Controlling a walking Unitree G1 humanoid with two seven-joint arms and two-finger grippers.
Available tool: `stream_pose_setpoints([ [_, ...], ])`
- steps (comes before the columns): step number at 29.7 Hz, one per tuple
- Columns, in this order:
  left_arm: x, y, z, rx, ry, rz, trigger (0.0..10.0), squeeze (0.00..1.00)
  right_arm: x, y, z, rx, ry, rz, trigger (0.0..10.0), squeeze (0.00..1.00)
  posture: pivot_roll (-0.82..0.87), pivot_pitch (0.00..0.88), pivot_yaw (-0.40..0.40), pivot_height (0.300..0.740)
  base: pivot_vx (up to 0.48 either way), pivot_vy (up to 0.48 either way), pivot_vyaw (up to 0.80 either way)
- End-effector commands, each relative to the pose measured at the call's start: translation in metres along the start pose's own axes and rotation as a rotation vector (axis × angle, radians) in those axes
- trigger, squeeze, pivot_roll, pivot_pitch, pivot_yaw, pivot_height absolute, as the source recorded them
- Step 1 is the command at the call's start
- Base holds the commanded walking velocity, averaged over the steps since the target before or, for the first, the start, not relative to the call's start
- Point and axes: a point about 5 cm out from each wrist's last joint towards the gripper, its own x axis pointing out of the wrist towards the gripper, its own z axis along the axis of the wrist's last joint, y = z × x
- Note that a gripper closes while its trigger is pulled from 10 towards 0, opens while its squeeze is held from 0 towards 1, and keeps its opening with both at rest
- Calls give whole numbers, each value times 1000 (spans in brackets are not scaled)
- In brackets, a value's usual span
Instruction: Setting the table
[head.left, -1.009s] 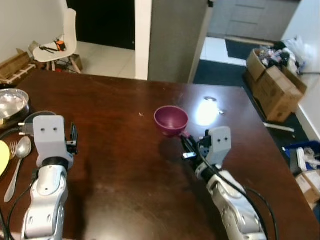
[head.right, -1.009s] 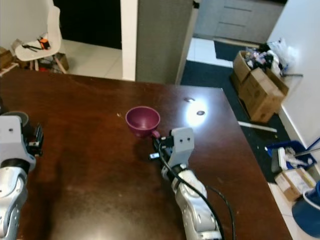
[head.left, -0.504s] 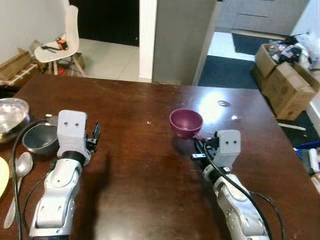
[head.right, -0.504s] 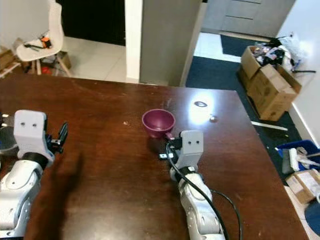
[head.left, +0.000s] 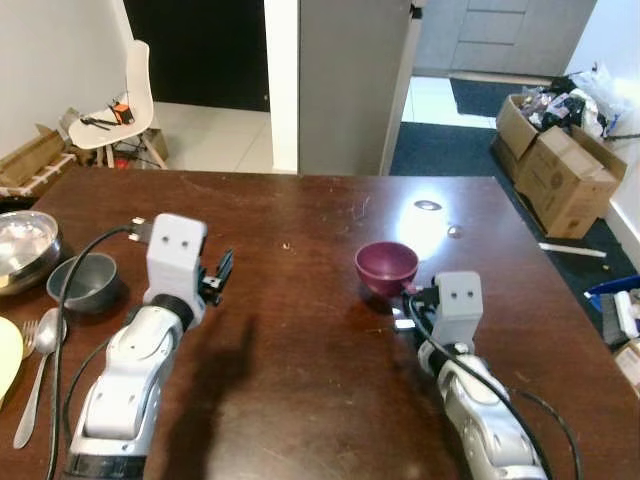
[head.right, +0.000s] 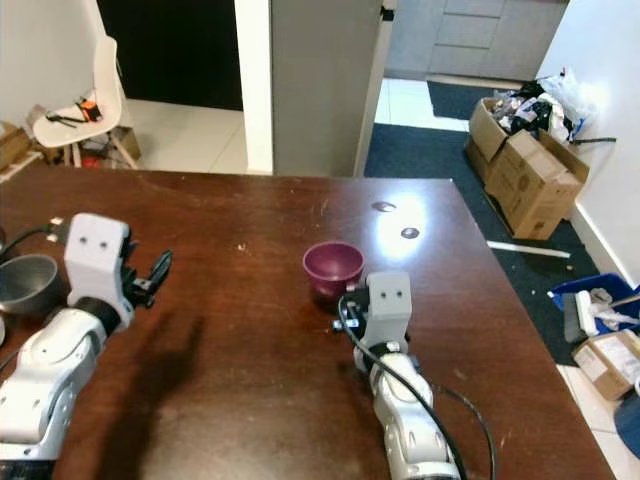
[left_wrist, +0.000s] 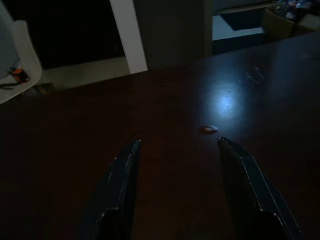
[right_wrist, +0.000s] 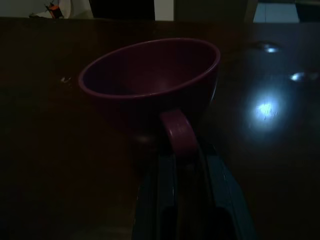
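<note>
The right gripper (head.left: 405, 310) is clamped on the handle (right_wrist: 177, 132) of the cup (head.left: 386, 267), a purple cup that is held slightly tilted a little above the dark brown counter (head.left: 300, 380) just ahead of the gripper; in the right wrist view the two fingers (right_wrist: 162, 190) press close on either side of the handle, and the cup's round open mouth faces up beyond them. The right arm lies low over the counter behind the gripper, a black cable running along it. The left gripper (head.left: 218, 275) is raised above the counter well to the left of the cup, its fingers (left_wrist: 122, 175) spread apart with nothing between them; beneath them the left wrist view shows bare wood, a small pale speck (left_wrist: 208, 129) and a glint of light. To the left of the left gripper, near the counter's edge, stands a grey bowl (head.left: 87, 282), and beyond that a steel bowl (head.left: 24, 245). Nearer the robot on that same side lie a spoon (head.left: 37, 380) and a fork (head.left: 26, 333) beside the edge of a yellow plate (head.left: 6, 350). Ahead of the right gripper, past the cup, a bright reflection lies on the counter. Beyond the counter stand a white chair (head.left: 118, 105), on the left gripper's side, and cardboard boxes (head.left: 555, 165) on the floor, on the right gripper's side.
</note>
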Motion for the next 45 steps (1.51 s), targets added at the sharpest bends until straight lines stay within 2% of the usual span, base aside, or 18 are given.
stream_pose_setpoints([
  [1,1,-1,-5,-3,33,-24,10000,0,3,-5,0,-9,-8,-14,10000,0,52,12,96,740,0,0,0],
  [2,0,-2,-3,0,31,-36,10000,0,6,-12,2,-35,-23,-35,10000,0,58,18,99,740,0,0,0],
  [3,0,-2,-3,0,31,-36,10000,0,6,-12,2,-35,-23,-35,10000,0,58,18,99,740,0,0,0],
  [5,-3,-2,-3,-1,36,-44,10000,0,6,-23,6,-31,-58,-69,10000,0,63,24,106,740,0,0,0],
  [10,-5,-3,-4,2,49,-55,10000,0,7,-30,7,-21,-85,-100,10000,0,65,30,115,740,0,0,0],
  [11,-7,-3,-5,5,58,-68,10000,0,8,-35,5,-13,-93,-125,10000,0,82,44,137,740,0,0,0],
  [15,-11,-2,-3,16,72,-88,10000,0,10,-35,3,35,-113,-133,10000,0,100,59,158,740,0,0,0],
  [26,-18,-1,-5,17,93,-91,10000,0,14,-33,-2,30,-118,-108,10000,0,110,75,158,740,0,0,0],
  [27,-18,-1,-5,16,95,-91,10000,0,14,-34,-2,27,-116,-109,10000,400,110,75,156,740,0,0,0],
  [28,-19,-2,-5,14,97,-91,10000,0,14,-35,-3,23,-114,-110,10000,714,107,76,155,740,0,0,0],
  [29,-19,-2,-5,14,99,-91,10000,0,14,-35,-4,22,-114,-111,10000,714,107,76,155,740,0,0,0],
  [30,-19,-2,-5,13,100,-91,10000,0,14,-36,-4,19,-113,-112,10000,1000,104,76,153,740,0,0,0],
  [40,-18,-5,-6,2,101,-90,10000,0,13,-36,-5,4,-113,-112,10000,965,87,76,146,740,0,0,0],
  [41,-17,-7,-6,-3,101,-89,10000,0,11,-35,-3,-2,-125,-108,10000,0,76,74,137,740,0,0,0],
  [45,-17,-9,-8,-16,100,-87,10000,0,4,-34,0,-7,-147,-109,10000,0,63,72,128,740,0,0,0],
])
